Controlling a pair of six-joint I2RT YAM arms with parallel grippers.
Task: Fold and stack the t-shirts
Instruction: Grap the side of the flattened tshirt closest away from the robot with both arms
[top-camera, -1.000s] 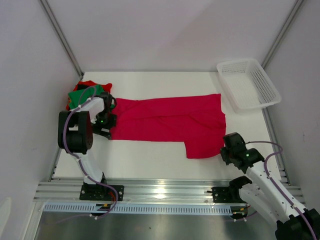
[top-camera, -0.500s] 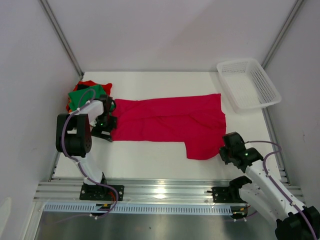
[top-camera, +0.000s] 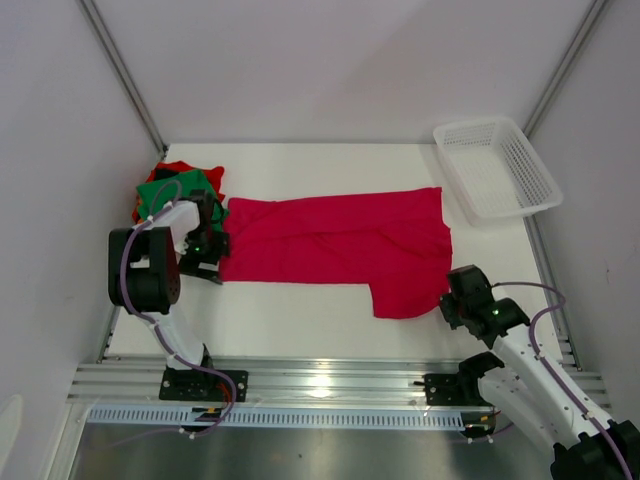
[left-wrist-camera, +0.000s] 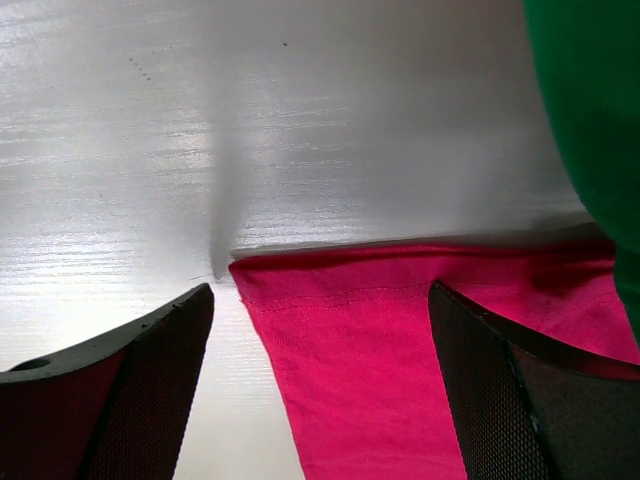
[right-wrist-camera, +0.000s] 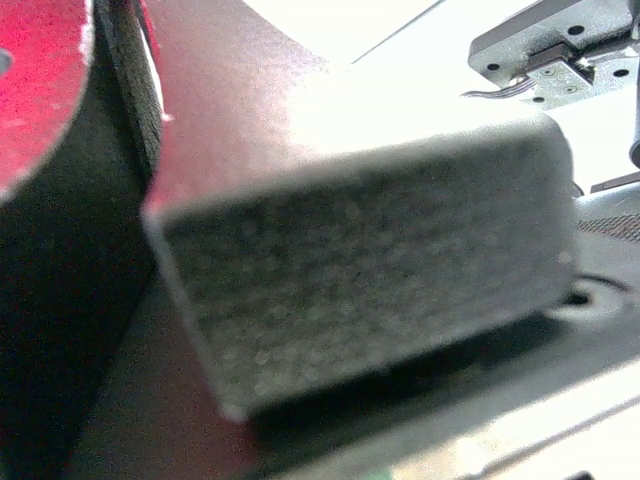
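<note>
A crimson t-shirt (top-camera: 340, 245) lies spread flat across the middle of the table. My left gripper (top-camera: 205, 248) is at its left edge. In the left wrist view the gripper (left-wrist-camera: 320, 300) is open, and a corner of the crimson cloth (left-wrist-camera: 370, 370) lies on the table between its fingers (left-wrist-camera: 150, 380). A green t-shirt (top-camera: 165, 190) lies on a red one (top-camera: 180, 167) in a pile at the back left; the green one also shows in the left wrist view (left-wrist-camera: 590, 110). My right gripper (top-camera: 452, 300) is at the shirt's near right corner. Its wrist view is a blur of grey pad (right-wrist-camera: 370, 260) and crimson (right-wrist-camera: 30, 80).
A white mesh basket (top-camera: 495, 165) stands at the back right corner. White walls and metal posts enclose the table on three sides. An aluminium rail (top-camera: 320, 385) with both arm bases runs along the near edge.
My left gripper has barely moved and is still at the shirt's left edge. The right arm has barely moved, and the shirt lies as before.
</note>
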